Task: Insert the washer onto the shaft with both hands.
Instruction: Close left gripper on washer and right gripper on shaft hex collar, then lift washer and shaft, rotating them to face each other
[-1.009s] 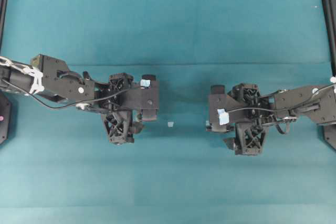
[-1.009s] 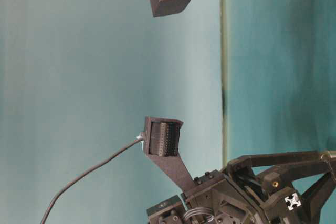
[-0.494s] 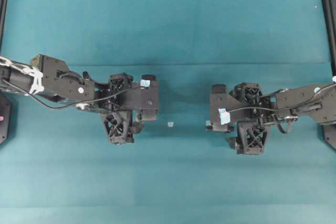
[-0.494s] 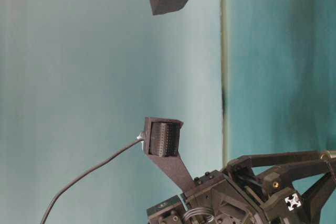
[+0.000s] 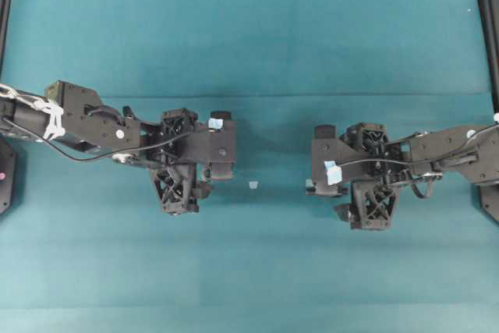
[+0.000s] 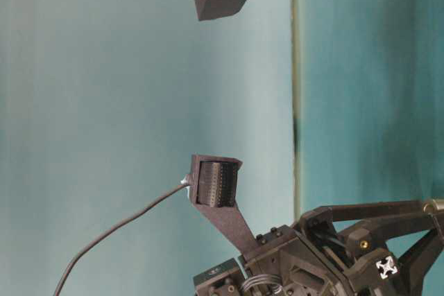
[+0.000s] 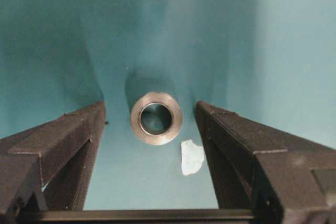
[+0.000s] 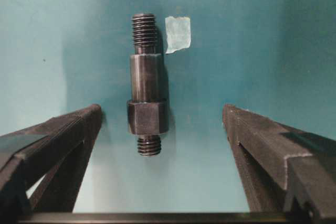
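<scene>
both arms hover over the teal mat [image 5: 257, 52], facing each other across the middle. the left gripper [image 7: 150, 124] has its fingers [image 7: 58, 145] wide apart with the washer [image 7: 156, 118] lying flat on the mat between them, touching neither. a bit of blue tape [image 7: 192, 156] sits just beside it. on the right side, the right gripper [image 8: 163, 129] is spread too, and the shaft [image 8: 146, 84] lies on the mat between its tips, untouched, with another tape scrap [image 8: 177, 34] next to its far threaded end. nothing's held by either one.
</scene>
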Controlling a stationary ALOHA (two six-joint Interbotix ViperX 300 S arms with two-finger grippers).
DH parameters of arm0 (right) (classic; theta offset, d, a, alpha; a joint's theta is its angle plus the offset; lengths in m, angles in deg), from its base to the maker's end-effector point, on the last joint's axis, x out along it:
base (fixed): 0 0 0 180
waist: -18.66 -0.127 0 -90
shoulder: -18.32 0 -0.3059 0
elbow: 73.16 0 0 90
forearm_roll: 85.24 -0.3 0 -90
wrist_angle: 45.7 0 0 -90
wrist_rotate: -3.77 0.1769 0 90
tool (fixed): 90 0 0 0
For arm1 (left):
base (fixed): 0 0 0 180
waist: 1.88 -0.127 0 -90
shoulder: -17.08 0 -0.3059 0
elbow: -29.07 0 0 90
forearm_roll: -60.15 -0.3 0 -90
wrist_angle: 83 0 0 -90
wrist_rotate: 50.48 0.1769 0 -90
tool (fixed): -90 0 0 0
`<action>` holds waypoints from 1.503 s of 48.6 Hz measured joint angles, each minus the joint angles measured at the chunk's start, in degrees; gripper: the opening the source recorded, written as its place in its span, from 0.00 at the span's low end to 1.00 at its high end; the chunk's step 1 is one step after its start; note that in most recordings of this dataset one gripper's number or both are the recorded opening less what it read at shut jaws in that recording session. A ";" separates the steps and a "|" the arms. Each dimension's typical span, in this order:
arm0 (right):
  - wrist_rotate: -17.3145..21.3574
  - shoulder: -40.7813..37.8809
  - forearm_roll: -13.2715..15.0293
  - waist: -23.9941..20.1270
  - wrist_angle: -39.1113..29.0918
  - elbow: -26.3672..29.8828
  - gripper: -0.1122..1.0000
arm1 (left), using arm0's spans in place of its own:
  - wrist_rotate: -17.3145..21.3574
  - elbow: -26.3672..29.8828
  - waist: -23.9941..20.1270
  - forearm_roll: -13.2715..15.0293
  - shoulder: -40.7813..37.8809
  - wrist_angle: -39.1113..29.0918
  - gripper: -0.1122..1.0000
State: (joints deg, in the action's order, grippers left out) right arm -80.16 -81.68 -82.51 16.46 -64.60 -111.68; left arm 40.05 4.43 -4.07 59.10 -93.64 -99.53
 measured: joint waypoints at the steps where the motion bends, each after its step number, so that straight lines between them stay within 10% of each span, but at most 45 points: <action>1: -0.09 0.00 0.00 0.00 0.00 0.00 0.80 | 0.00 0.00 -0.09 -0.09 0.00 0.09 0.80; 18: 0.00 -0.44 0.00 0.00 -0.09 0.00 0.75 | 0.00 0.00 -0.09 -0.09 0.00 0.00 0.78; 39: 0.00 -1.23 -0.26 -0.35 -0.18 0.70 0.11 | 0.35 -0.26 0.18 0.00 0.44 0.09 0.42; 73: -0.09 -1.32 -0.26 -0.35 -1.05 0.97 0.10 | 1.58 -0.35 0.09 0.00 1.14 -0.09 0.42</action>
State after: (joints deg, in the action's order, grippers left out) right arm -80.25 -82.99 -82.78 16.11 -65.65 -110.71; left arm 41.63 4.08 -3.99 59.10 -92.49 -99.61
